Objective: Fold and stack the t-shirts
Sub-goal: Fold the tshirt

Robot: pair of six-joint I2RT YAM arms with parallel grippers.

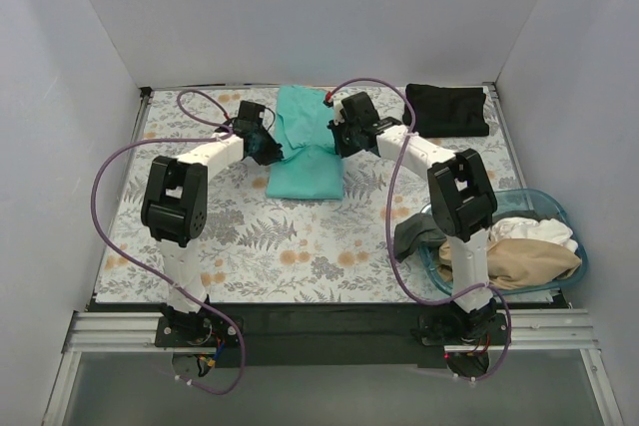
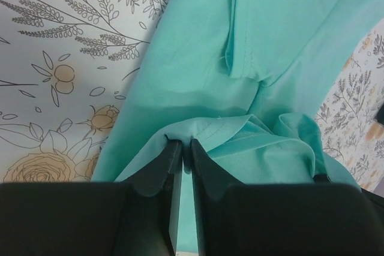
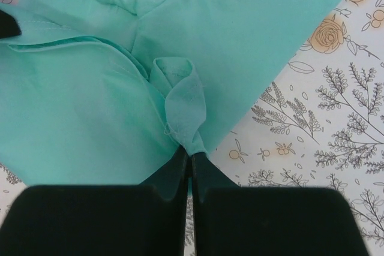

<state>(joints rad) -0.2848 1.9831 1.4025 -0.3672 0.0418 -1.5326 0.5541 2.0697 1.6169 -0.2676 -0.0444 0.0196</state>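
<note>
The bright teal t-shirt (image 1: 305,147) lies partly folded at the back middle of the floral tablecloth. My left gripper (image 1: 268,150) is shut on a pinch of its left edge, seen in the left wrist view (image 2: 186,143) with the teal fabric (image 2: 270,46) spread beyond. My right gripper (image 1: 339,142) is shut on a twisted pinch of its right edge, seen in the right wrist view (image 3: 191,153) against the teal cloth (image 3: 240,34). A folded black t-shirt (image 1: 448,109) lies at the back right. Dark grey (image 1: 415,234), white (image 1: 534,229) and tan (image 1: 524,261) shirts sit in the basket.
The translucent blue plastic basket (image 1: 582,246) stands at the right front, beside the right arm's base. The floral tablecloth (image 1: 290,246) covers the table. White walls close in the back and sides. Purple cables loop over both arms.
</note>
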